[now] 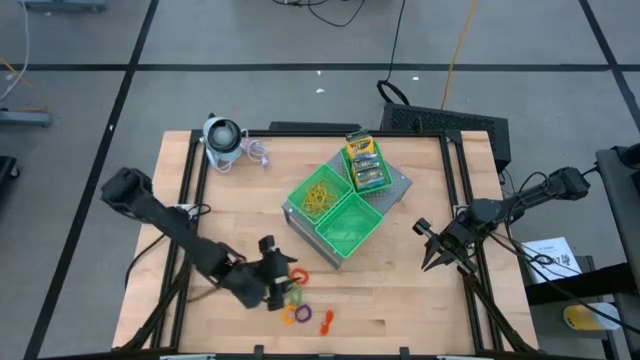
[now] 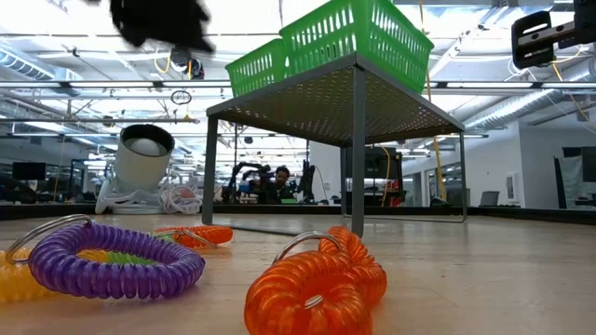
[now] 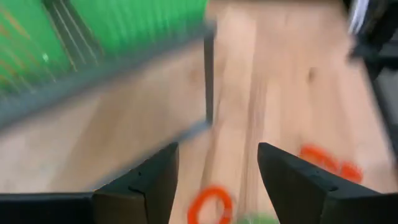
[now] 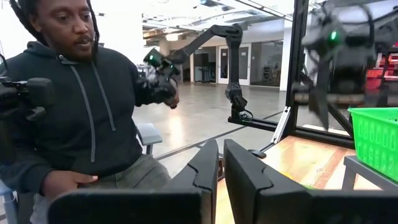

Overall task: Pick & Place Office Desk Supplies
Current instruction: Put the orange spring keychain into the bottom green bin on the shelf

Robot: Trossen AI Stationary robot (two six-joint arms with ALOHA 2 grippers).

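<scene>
At the lower centre of the high view, the left gripper [image 1: 281, 283] hovers over the coiled rings [image 1: 300, 312], its jaws part open and empty; its wrist view shows a red ring [image 3: 210, 205] between the dark fingers [image 3: 146, 180]. Only the low view reveals their spiral plastic texture: a purple coil [image 2: 112, 262] and an orange coil [image 2: 317, 284] with metal loops. Above centre, green mesh trays [image 1: 345, 232] hold tan rubber bands [image 1: 320, 197] and printed card boxes [image 1: 364, 162]; their lettering is unreadable. At right, the right gripper [image 1: 432, 258] waits pinched shut, its wrist view facing a seated person [image 4: 81, 106].
</scene>
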